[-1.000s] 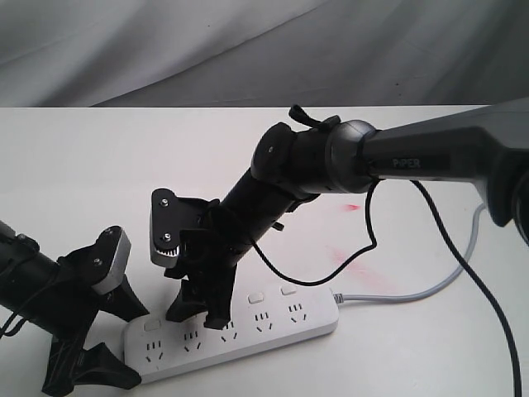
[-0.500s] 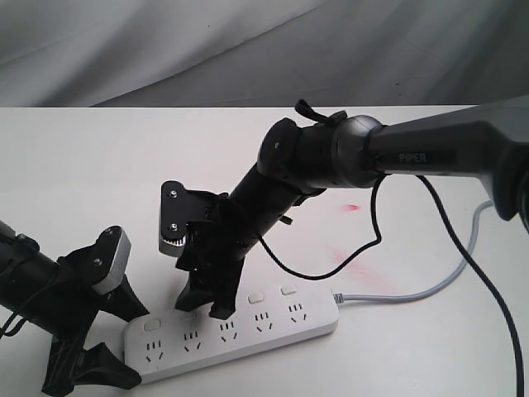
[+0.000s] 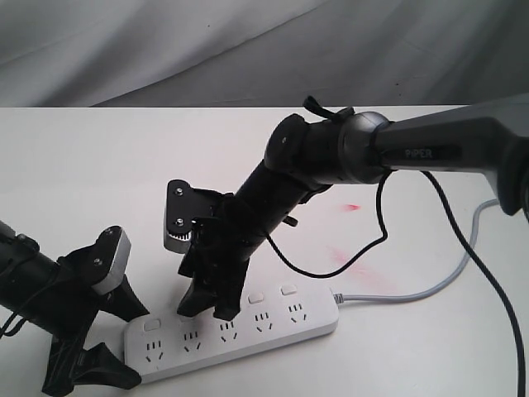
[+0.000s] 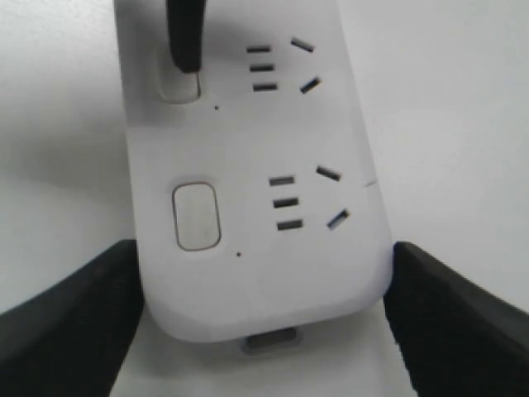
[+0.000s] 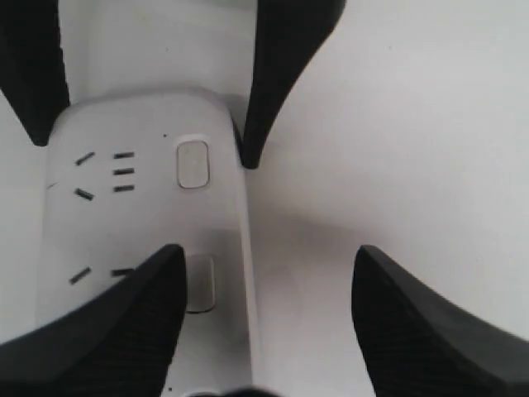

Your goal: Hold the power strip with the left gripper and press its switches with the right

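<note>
Now the right gripper (image 3: 208, 311), jaws apart and empty, has edged along the power strip (image 3: 248, 329) on the worktop (image 3: 83, 165), one fingertip (image 4: 185, 33) meeting the second of its switches (image 4: 177, 88), so a press looks underway while the left gripper (image 3: 122, 344) clamps the strip's end.

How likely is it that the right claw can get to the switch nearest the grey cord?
Probably yes: the right gripper stands on the power strip nearby, and nothing covers that end switch.

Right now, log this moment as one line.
left gripper: shut on power strip end | right gripper: open, one fingertip on second switch from that end
</note>
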Robot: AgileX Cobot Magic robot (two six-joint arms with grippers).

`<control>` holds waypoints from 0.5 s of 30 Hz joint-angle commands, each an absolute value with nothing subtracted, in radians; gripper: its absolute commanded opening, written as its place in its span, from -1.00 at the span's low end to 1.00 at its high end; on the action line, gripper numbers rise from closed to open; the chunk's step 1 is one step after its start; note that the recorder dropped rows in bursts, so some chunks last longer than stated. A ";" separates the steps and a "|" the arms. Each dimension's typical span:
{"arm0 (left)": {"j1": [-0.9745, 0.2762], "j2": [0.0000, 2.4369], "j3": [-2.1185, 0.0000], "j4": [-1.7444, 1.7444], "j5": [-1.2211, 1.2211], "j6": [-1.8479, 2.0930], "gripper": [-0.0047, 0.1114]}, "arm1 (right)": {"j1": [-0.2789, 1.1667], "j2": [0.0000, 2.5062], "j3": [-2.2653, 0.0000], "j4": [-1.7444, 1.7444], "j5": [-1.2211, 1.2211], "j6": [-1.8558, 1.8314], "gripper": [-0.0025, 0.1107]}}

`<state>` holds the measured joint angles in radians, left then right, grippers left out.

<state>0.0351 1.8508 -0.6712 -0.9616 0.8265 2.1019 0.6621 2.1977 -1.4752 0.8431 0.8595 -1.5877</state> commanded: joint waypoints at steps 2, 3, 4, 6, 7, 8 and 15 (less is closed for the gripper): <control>0.030 1.862 -0.669 -0.932 0.782 2.094 0.04 | 0.668 2.202 -1.474 0.845 0.844 -1.596 0.01; 0.030 1.862 -0.669 -0.932 0.782 2.094 0.04 | 0.668 2.207 -1.474 0.845 0.837 -1.598 0.01; 0.030 1.862 -0.669 -0.932 0.782 2.094 0.04 | 0.668 2.221 -1.474 0.840 0.829 -1.598 0.01; 0.030 1.862 -0.669 -0.932 0.784 2.094 0.04 | 0.668 2.239 -1.474 0.840 0.823 -1.598 0.01; 0.030 1.862 -0.669 -0.932 0.784 2.094 0.04 | 0.668 2.240 -1.474 0.840 0.823 -1.598 0.01; 0.030 1.862 -0.669 -0.932 0.784 2.094 0.04 | 0.668 2.240 -1.474 0.837 0.823 -1.598 0.01; 0.030 1.862 -0.669 -0.932 0.784 2.094 0.04 | 0.692 2.240 -1.474 0.771 0.778 -1.587 0.01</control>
<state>0.0351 1.8508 -0.6712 -0.9616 0.8265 2.1019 0.6819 2.2208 -1.4796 0.8443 0.8211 -1.5848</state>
